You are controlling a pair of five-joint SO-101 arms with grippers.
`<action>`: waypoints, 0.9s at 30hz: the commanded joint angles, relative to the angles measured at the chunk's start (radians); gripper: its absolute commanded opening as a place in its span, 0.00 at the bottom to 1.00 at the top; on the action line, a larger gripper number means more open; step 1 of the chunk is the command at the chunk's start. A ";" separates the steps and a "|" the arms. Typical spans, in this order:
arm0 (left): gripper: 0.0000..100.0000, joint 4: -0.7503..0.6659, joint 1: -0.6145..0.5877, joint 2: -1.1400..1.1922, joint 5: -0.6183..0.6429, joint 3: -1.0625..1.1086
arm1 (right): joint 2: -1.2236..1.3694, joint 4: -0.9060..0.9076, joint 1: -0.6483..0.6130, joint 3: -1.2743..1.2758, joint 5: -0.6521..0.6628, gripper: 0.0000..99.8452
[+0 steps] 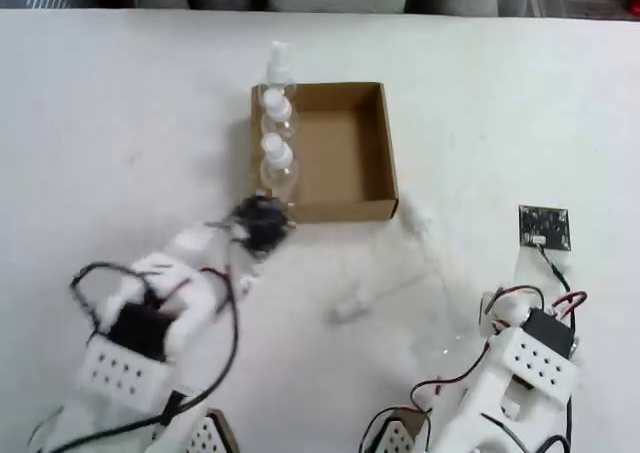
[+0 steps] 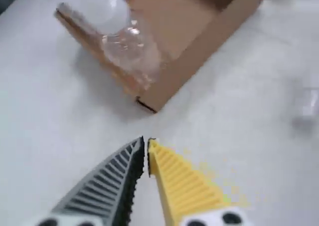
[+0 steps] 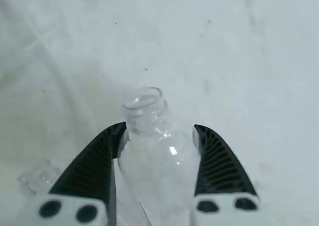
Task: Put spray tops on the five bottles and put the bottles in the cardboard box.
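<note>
Likely a robotics lab or workshop bench: on the white table, loose wires (red and black) trail at lower left, and a bare circuit board is mounted on the right arm at mid right.

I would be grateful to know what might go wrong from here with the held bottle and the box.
The topless clear plastic bottle in the right gripper is smooth and may slip or twist when a top is pressed on. The shut left gripper is near a corner of the brown cardboard box and might nudge it, toppling the spray-topped bottles inside.
</note>
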 commanded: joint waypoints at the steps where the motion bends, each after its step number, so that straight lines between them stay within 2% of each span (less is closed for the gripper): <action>1: 0.03 -0.003 0.248 0.120 0.006 -0.075 | -0.008 -0.004 0.012 -0.003 -0.005 0.02; 6: 0.04 -0.055 0.476 0.211 0.008 -0.072 | -0.016 -0.004 0.007 0.008 -0.003 0.02; 9: 0.14 -0.147 0.532 0.286 0.008 -0.058 | -0.012 -0.004 0.007 0.008 0.023 0.02; 13: 0.23 -0.282 0.529 0.410 0.002 -0.035 | -0.008 -0.004 0.007 0.009 0.029 0.02; 16: 0.23 -0.381 0.493 0.512 -0.002 -0.041 | -0.008 -0.004 0.007 0.009 0.031 0.02; 19: 0.23 -0.479 0.467 0.604 -0.072 -0.041 | -0.018 -0.004 0.005 0.018 0.031 0.02; 21: 0.23 -0.506 0.464 0.657 -0.106 -0.051 | -0.018 -0.004 0.005 0.020 0.031 0.02; 27: 0.23 -0.508 0.464 0.823 -0.104 -0.144 | -0.018 -0.016 0.005 0.021 0.032 0.02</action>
